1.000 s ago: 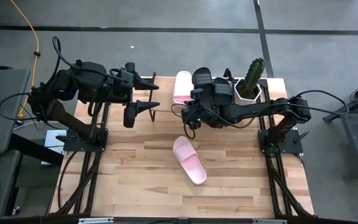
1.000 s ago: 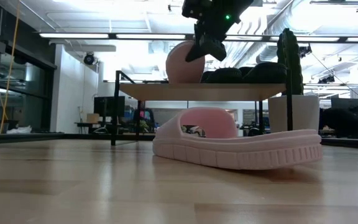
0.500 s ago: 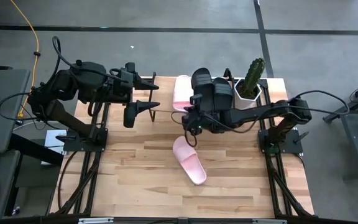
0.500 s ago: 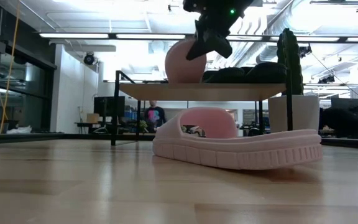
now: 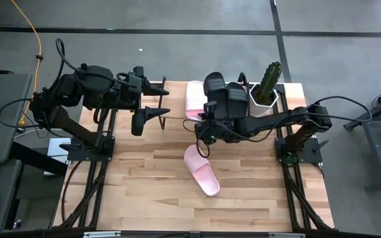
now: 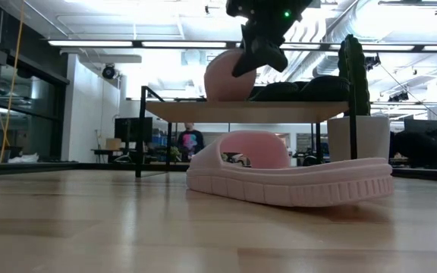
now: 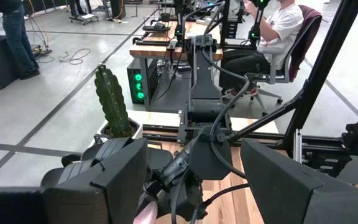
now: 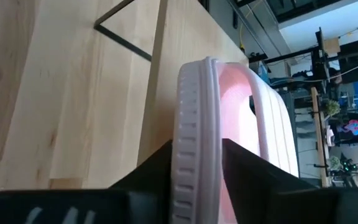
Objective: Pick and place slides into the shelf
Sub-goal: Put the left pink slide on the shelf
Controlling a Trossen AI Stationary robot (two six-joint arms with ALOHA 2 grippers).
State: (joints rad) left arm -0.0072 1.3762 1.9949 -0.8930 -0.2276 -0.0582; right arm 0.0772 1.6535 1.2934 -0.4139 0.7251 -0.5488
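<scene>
- Low view, nearest: a pale pink open-toe slide with a wide strap (image 6: pixel 290 176) lies flat on the light wooden tabletop (image 6: pixel 127 227), filling the centre right of the frame. In the high view this same slide (image 5: pixel 201 170) lies below centre, angled, apart from the rack.
- Behind it stands the shelf, a low rack with a light wooden plank top and thin dark metal legs (image 6: pixel 203 111); in the high view it sits at upper centre (image 5: pixel 170 106).
- On the plank, two black wide-strap slides (image 5: pixel 225 96) lie side by side at upper centre right; in the low view they appear as dark humps (image 6: pixel 298 89) on the shelf top.
- A second pale pink slide (image 5: pixel 194 98) rests on the plank just left of the black pair.
- The right gripper (image 5: pixel 204 127) is at the near end of that slide. In the right wrist view its two dark fingers (image 8: pixel 154 165) flank the ribbed sole edge of the slide (image 8: pixel 194 155); the jaws stand parted. Whether the pads press the sole cannot be told.
- In the low view the right gripper (image 6: pixel 258 54) hangs at top centre, against the pink slide (image 6: pixel 222 78).
- The left gripper (image 5: pixel 156 100) waits at upper left of the high view, over the shelf's left end, fingers spread wide and holding nothing.
- A green cactus in a white pot (image 5: pixel 267 86) stands at the shelf's right end.
- Farthest, in the low view: a person (image 6: pixel 191 142) stands in the room beyond, seen under the shelf.
</scene>
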